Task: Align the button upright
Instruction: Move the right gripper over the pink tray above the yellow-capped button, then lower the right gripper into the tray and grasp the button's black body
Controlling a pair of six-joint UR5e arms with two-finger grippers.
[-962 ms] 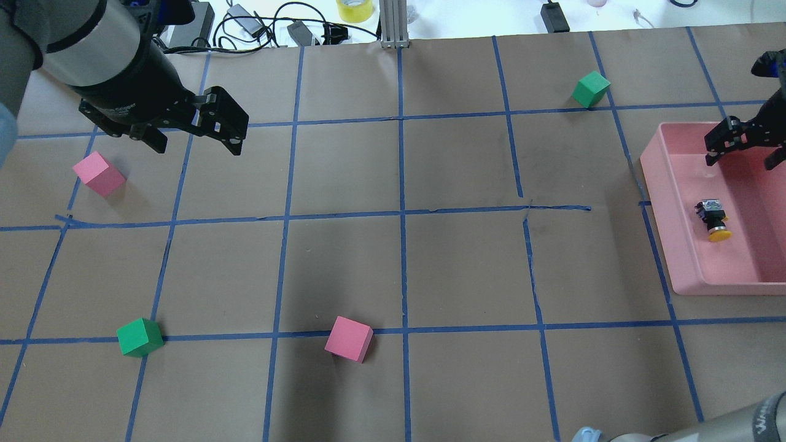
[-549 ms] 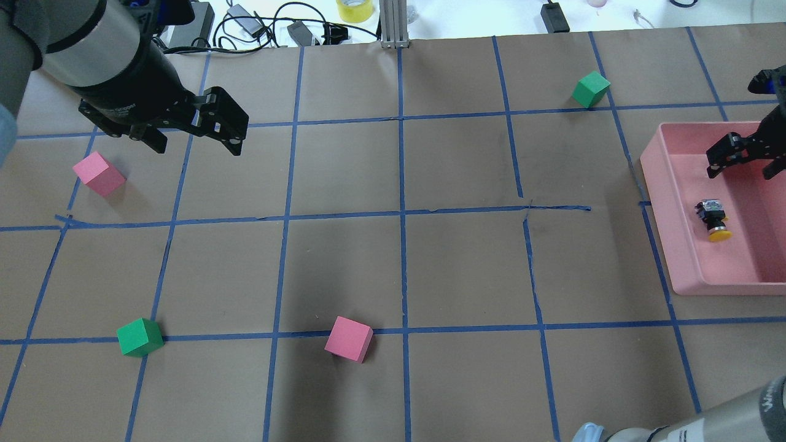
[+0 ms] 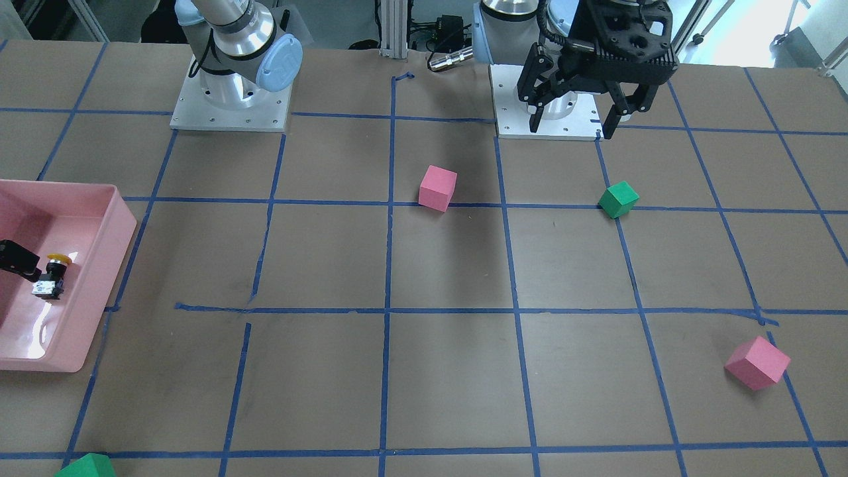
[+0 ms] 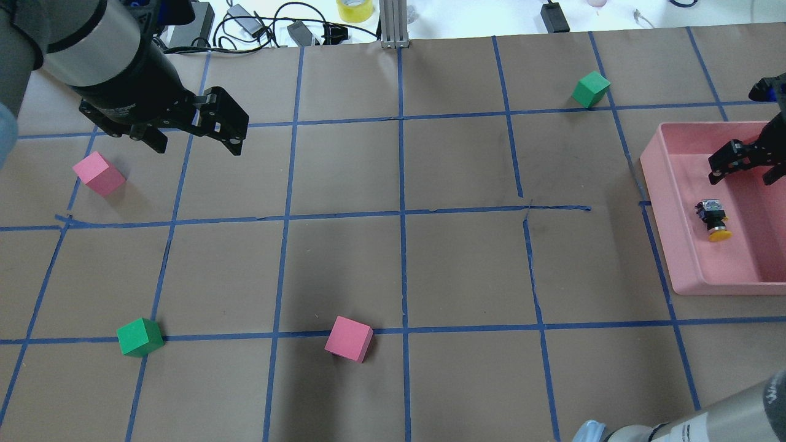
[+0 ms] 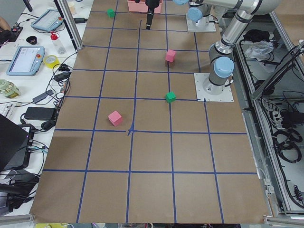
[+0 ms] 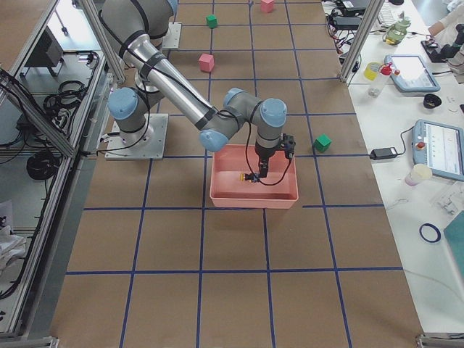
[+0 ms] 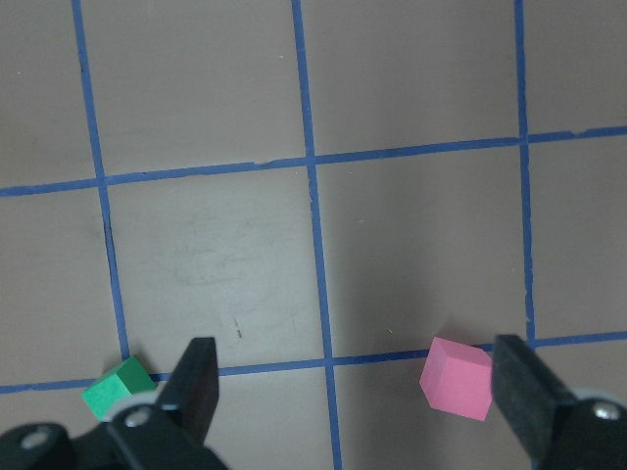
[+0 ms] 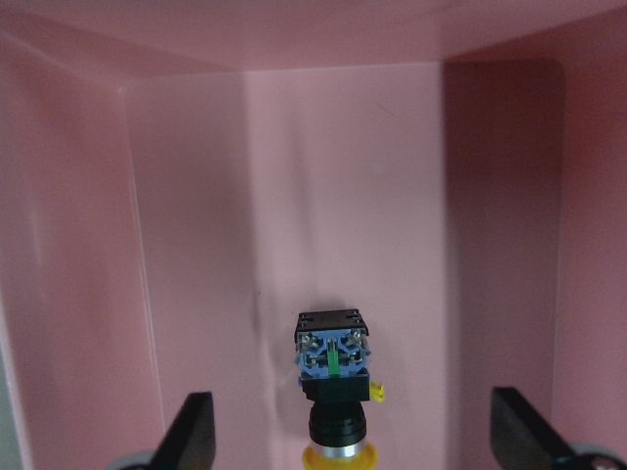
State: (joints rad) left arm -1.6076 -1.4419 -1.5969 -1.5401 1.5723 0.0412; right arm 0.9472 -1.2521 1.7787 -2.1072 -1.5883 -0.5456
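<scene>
My right wrist camera alone shows blue terminals on the button, which lies sideways in the pink tray. Right gripper hangs above that tray, jaws apart; left gripper, jaws spread, is far from it.

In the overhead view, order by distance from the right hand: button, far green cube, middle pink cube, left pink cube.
From the right hand:
1. button, inside the pink tray.
2. far green cube, beyond the tray.
3. middle pink cube, near bottom centre.
4. left pink cube, at the left edge.
</scene>
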